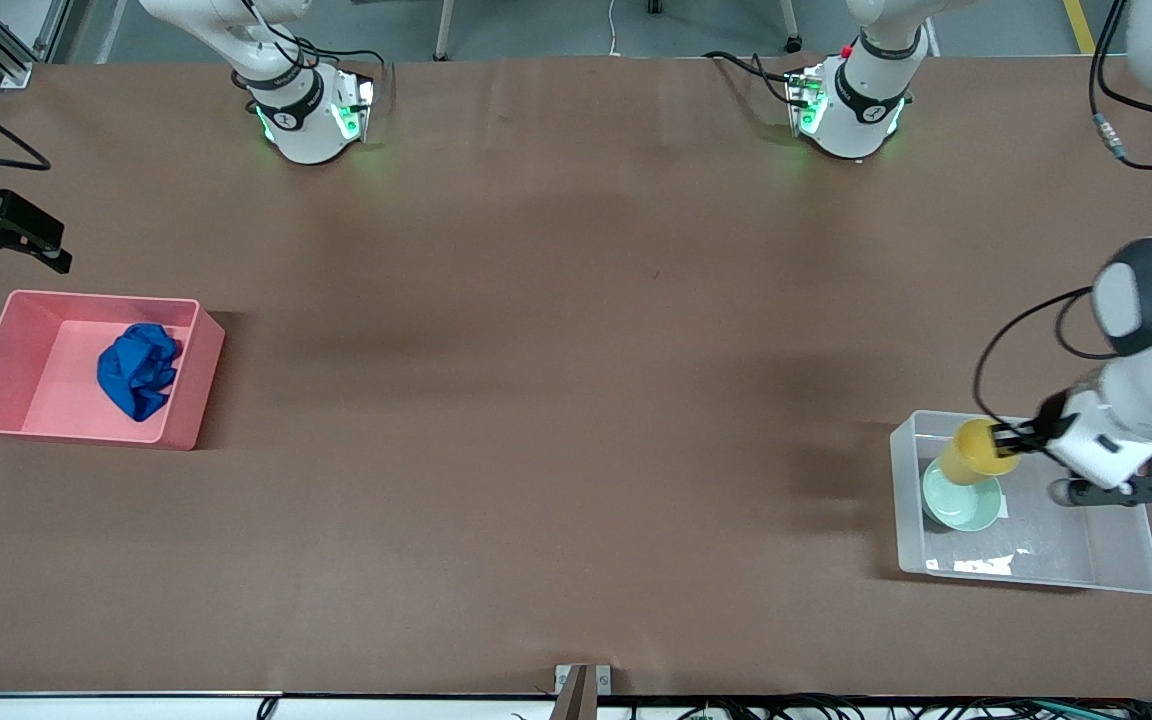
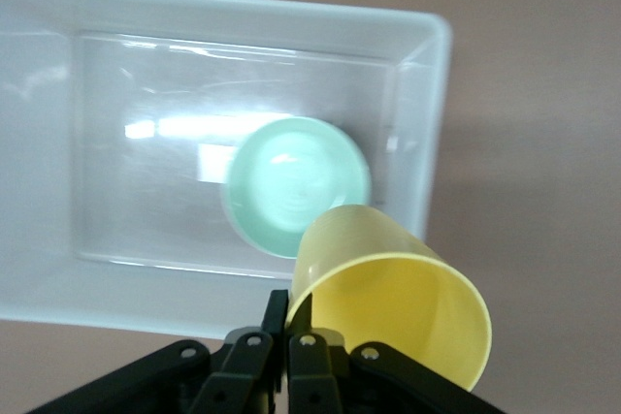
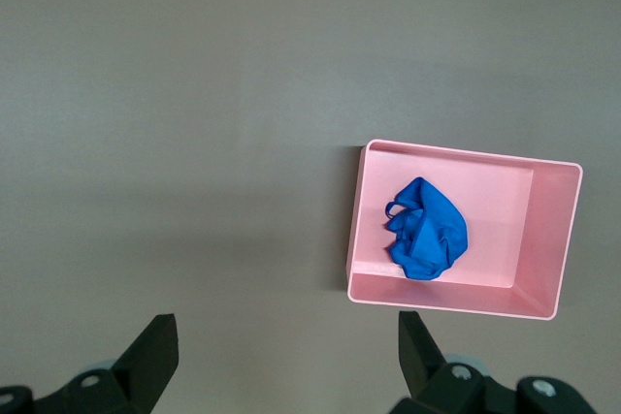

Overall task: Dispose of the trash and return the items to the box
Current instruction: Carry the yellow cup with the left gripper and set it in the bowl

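Robotics lab, two arm bases (image 1: 311, 115) bolted to brown table (image 1: 556, 400), floor cables

White arms (image 1: 1151, 380), black cables — green-lit bases, seemingly black grippers (image 2: 281, 356)

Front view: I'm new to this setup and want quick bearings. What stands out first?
The left gripper is shut on the rim of a yellow cup, tilted over the green bowl inside the clear box at the left arm's end of the table. At the right arm's end, a blue wad lies in the pink bin, with the open right gripper waiting above the table beside that bin.
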### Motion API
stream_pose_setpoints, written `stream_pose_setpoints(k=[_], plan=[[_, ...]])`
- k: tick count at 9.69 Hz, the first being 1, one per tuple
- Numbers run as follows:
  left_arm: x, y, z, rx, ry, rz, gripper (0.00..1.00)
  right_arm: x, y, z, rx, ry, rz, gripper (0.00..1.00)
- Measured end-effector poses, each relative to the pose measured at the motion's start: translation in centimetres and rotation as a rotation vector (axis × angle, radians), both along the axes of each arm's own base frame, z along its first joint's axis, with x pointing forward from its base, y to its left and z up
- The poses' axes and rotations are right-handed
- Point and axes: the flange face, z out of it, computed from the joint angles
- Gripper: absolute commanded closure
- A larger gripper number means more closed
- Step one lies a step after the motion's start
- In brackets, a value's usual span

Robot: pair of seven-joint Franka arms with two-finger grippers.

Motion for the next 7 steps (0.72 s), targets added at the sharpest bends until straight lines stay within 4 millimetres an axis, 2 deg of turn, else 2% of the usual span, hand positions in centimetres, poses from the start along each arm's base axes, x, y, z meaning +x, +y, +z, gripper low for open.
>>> stream_pose_setpoints(k=[1, 3, 5, 7], plan=[[0.3, 2.3, -1.2, -0.003, 0.001, -0.028, 1.0, -0.3, 0.9, 0.3, 0.005, 0.007, 0.015, 0.0], [1.3, 4.1, -4.6, -0.018, -0.031, -0.065, 1.0, -1.6, 2.5, 1.9, 0.027, 0.014, 0.042, 0.0], [2.3, 3.8, -8.3, -0.043, -0.058, -0.079, 1.0, -2.4, 2.4, 2.8, 0.029, 0.007, 0.012, 0.0], [2.3, 3.6, -11.2, -0.06, -0.03, -0.081, 0.99, -2.0, 2.1, 2.2, 0.03, 0.017, -0.009, 0.0]])
